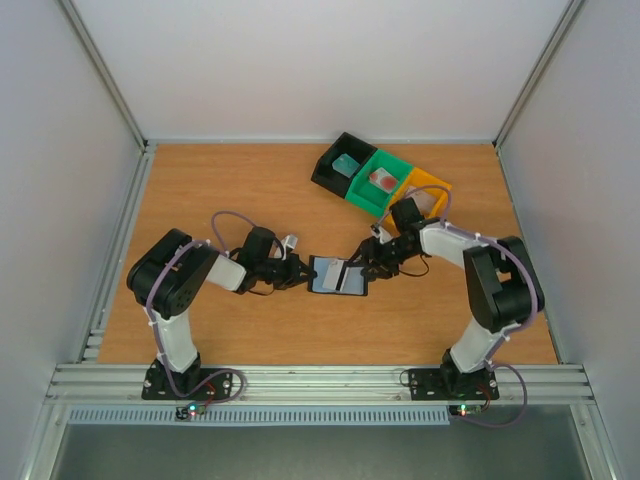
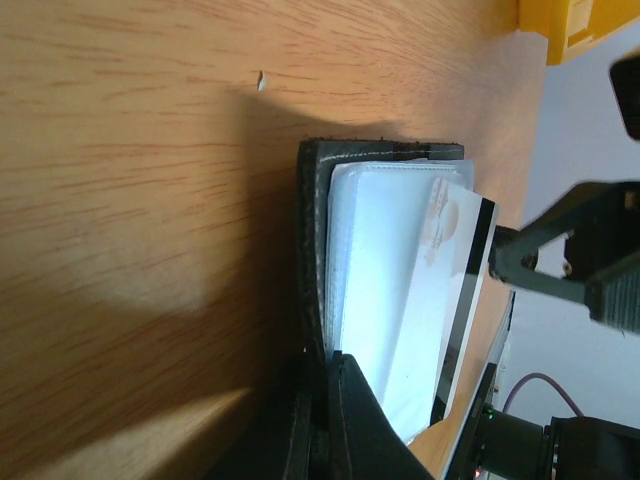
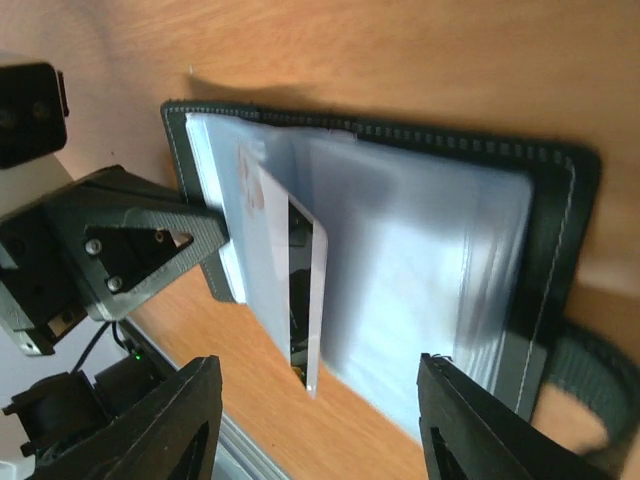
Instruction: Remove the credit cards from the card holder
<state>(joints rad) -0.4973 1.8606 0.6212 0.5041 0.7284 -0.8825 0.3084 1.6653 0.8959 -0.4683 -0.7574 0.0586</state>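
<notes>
Seen from above: bright, even, soft overhead light, everything sharp, only faint shadows beneath the arms on the orange-brown wooden tabletop (image 1: 220, 180). From the left wrist: a broad dark shadow across the wood beside the flat black card holder (image 2: 312, 260), and the left gripper's black plastic fingers (image 2: 365, 425) blurred. From the right wrist: pale sheen on the holder's clear pockets, smeared rightward; the right gripper's black fingertips (image 3: 165, 425) out of focus.

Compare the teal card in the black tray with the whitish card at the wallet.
The teal card lies in the black tray, away from the card holder; the whitish card juts tilted from that open card holder's pockets. The teal card is blue-green; the whitish card is pale with a dark stripe along one edge. Both are thin rectangular cards.
</notes>
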